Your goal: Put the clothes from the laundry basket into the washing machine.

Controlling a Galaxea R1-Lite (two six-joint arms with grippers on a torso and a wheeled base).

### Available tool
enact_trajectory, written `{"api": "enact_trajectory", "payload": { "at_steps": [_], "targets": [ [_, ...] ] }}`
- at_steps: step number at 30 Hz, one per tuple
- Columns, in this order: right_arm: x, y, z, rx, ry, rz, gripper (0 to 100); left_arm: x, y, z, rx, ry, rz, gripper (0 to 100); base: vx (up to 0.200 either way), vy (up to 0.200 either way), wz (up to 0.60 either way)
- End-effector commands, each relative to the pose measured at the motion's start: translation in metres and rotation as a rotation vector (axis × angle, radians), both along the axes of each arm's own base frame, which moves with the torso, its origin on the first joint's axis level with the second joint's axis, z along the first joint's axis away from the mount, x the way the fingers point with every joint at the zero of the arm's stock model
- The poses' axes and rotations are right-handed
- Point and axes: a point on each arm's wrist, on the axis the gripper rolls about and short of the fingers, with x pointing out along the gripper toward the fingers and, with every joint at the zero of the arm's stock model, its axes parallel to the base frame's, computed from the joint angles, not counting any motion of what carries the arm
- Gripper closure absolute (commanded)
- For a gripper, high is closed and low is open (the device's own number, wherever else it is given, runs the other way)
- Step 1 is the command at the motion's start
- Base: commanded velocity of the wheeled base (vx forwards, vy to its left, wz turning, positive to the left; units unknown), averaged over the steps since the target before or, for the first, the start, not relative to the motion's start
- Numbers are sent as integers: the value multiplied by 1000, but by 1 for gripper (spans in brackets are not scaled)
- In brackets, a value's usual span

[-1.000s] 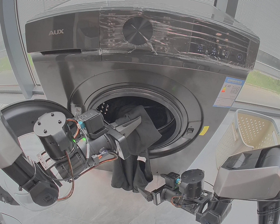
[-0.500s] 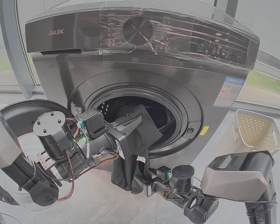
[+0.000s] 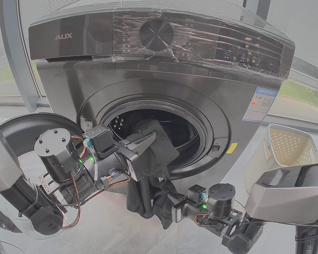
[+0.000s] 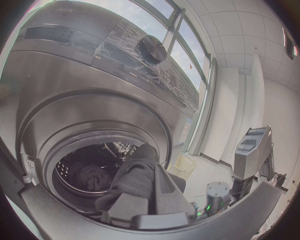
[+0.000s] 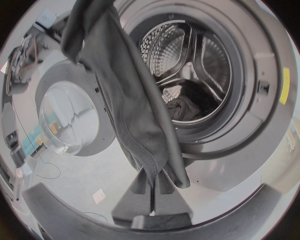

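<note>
Drapes as a dark cloth (image 3: 149,194) from the washer (image 3: 220,98) mouth over its lower rim, tail hanging above the floor. Pinched near the top in the clamped left claw (image 3: 146,140), at the hem in the closed right claw (image 3: 170,202). More clothes (image 5: 181,109) in the drum (image 5: 175,53). Door (image 3: 22,128) open at left, basket (image 3: 266,160) beside washer at right.

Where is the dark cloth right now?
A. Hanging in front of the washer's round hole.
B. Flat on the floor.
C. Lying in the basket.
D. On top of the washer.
A: the dark garment hangs in front of the washing machine's open drum, its top pinched in the left jaws and its lower end in the right jaws.
</note>
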Motion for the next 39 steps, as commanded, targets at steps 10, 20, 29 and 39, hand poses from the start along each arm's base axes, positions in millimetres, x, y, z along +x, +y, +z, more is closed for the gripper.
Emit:
{"api": "enact_trajectory", "payload": {
  "at_steps": [10,20,29,39],
  "targets": [
    [-61,-54,92,119,-91,-19,100,-35,30,5,-31,35,19,100,0,0,0],
    [-76,-78,118,227,-104,-47,100,-48,39,11,-66,53,-43,100,0,0,0],
    [-81,-82,125,296,-86,-1,100,-39,65,4,-28,64,-41,100,0,0,0],
    [-67,-92,135,333,-153,-54,100,-27,83,4,-24,60,1,100,0,0,0]
  ]
}}
